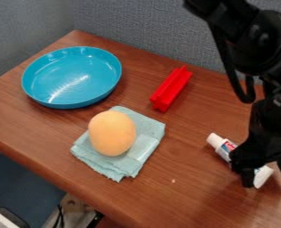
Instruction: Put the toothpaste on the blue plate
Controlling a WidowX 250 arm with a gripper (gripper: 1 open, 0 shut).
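The toothpaste (222, 146), a small white tube with red and blue markings, lies flat on the wooden table at the right, its cap pointing left. My dark gripper (254, 171) comes down over the tube's middle and hides that part. Its jaws look open, straddling the tube, and the tube still rests on the table. The blue plate (72, 76), a big round turquoise dish with nothing in it, sits at the far left of the table, well away from the gripper.
A red rectangular block (172, 87) lies between plate and toothpaste, nearer the back. An orange rounded object (112, 132) sits on a pale teal cloth (143, 151) in the front middle. The table's front edge runs off at the lower left.
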